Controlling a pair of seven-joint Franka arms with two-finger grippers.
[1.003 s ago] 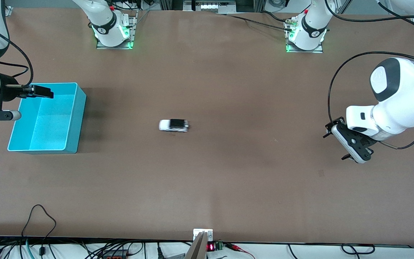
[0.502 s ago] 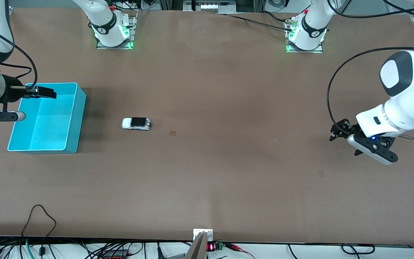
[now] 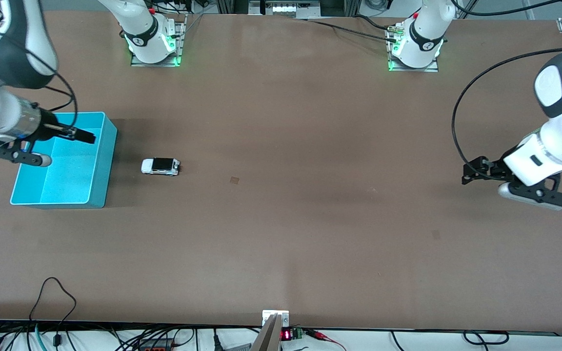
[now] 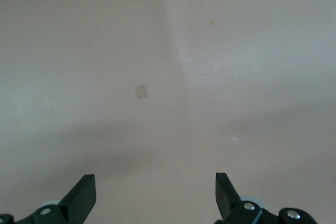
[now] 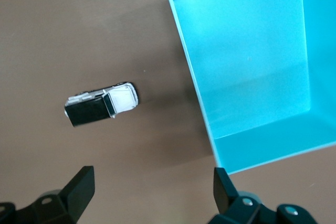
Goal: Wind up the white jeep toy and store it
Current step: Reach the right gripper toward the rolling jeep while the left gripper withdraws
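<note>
The white jeep toy (image 3: 160, 166) stands on its wheels on the brown table, beside the turquoise bin (image 3: 104, 165) on the side toward the left arm's end. It also shows in the right wrist view (image 5: 102, 104), apart from the bin (image 5: 273, 153). My right gripper (image 3: 86, 136) hangs open and empty over the bin's edge; its fingertips (image 5: 84, 182) frame bare table (image 5: 152, 182). My left gripper (image 3: 472, 172) is open and empty over the table near the left arm's end, with only bare table between its fingers (image 4: 155, 187).
The bin is empty inside. A small square mark (image 3: 234, 180) lies on the table mid-way, and another mark shows in the left wrist view (image 4: 140, 92). The arm bases (image 3: 153, 41) (image 3: 413, 46) stand along the table's top edge. Cables (image 3: 56, 302) run along the near edge.
The jeep has rolled from the table's middle toward the bin and now stands close beside it. My right gripper has shifted over the bin toward the jeep. My left arm has drawn back toward its end.
</note>
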